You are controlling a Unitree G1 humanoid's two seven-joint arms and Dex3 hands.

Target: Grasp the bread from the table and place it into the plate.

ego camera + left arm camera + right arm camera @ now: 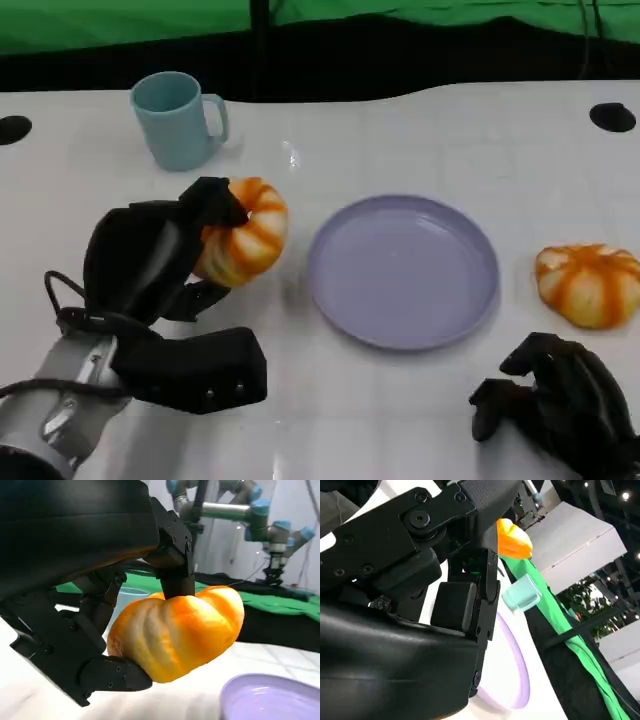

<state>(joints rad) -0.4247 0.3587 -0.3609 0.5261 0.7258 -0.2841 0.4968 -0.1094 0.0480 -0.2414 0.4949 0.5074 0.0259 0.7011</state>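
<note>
My left hand [165,265] grips an orange-and-white striped bread roll [245,232], held just left of the lilac plate [403,270]. In the left wrist view the roll [175,630] sits between black fingers [172,555] above the white table, with the plate rim [270,697] close by. A second striped roll [590,284] lies on the table right of the plate. My right hand [560,405] hovers over the table near the front right, fingers curled in with nothing in them. The right wrist view shows that hand [420,595], the plate edge [512,680] and the held roll [512,540].
A light blue mug [180,120] stands at the back left; it also appears in the right wrist view as the mug [522,594]. Green cloth [120,20] hangs behind the table. Black round holes sit at the table's far corners [612,116].
</note>
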